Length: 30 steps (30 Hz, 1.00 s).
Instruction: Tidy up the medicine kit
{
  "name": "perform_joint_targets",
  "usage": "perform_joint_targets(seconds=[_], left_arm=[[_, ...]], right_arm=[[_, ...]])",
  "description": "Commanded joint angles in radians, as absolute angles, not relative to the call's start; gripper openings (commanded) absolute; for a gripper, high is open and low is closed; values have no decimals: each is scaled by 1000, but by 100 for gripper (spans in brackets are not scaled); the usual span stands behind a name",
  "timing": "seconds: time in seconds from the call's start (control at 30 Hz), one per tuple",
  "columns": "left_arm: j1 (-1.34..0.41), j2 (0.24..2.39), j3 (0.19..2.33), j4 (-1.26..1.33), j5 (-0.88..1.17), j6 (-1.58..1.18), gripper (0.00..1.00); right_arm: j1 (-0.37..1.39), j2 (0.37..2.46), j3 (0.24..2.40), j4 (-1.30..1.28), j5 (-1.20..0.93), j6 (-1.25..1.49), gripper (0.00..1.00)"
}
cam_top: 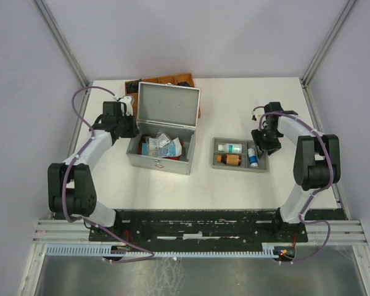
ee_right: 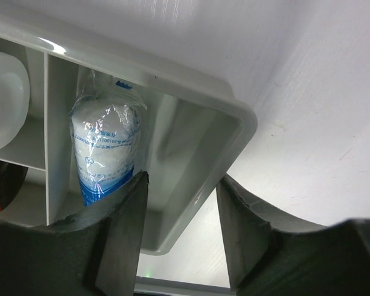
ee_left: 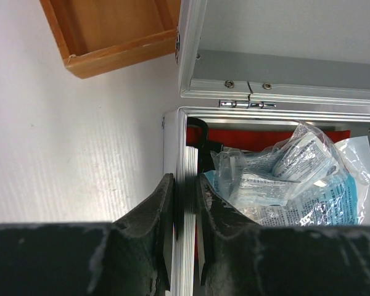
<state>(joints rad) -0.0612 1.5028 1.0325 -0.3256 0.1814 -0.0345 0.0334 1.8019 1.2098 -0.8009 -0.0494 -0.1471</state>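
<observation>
Pinching the open medicine kit's [cam_top: 160, 161] left wall, mid-table, with the left gripper [ee_left: 184, 185]; straddling the grey tray [ee_right: 234, 117] rim with the right gripper [ee_right: 182, 191], half open, empty — could drag either askew on a sideways pull.

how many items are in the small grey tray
3: white bottle back left, brown bottle in front of it, wrapped roll in the right compartment; none looks hidden.

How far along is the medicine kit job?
Done: the case is open, with plastic packets already inside. In hand: the left tool pinches the case's left wall, apparently steadying it, while the right tool, open, straddles the end wall of the grey tray. Left: a white bottle, a brown bottle and a wrapped roll lie in the tray, probably bound for the case.
</observation>
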Motion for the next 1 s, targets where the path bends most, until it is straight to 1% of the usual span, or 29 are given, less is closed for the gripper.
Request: perform_joint_targets(seconds=[0.0,0.07,0.13,0.27,0.37,0.43,0.57,0.67,0.8,0.97], left_arm=[[-95,1511,1018,-227,198,-199,23],[-112,1500,1006,-229,222,-215,30],[-117,1485,987,-226,277,-230,35],[-118,1462,956,-229,393,-244,42],[-117,1446,951,-236,432,-228,48],[-116,1423,959,-248,409,-202,52],[-109,1348,964,-239,315,-153,58],[-109,1282,969,-229,273,-127,68],[-110,1239,1005,-247,265,-108,73],[-125,1208,1044,-273,265,-90,74]], right_arm=[[30,1807,1257,-782,-47,-129,54],[28,1814,1257,-779,-42,-131,51],[21,1824,1259,-773,-38,-133,47],[10,1845,1265,-768,-43,-135,39],[2,1856,1275,-759,-45,-135,33],[-3,1867,1284,-759,-48,-134,27],[-40,1882,1308,-770,-81,-139,12],[-79,1877,1323,-790,-124,-146,1],[-126,1864,1347,-834,-186,-146,0],[-152,1832,1376,-905,-244,-122,0]])
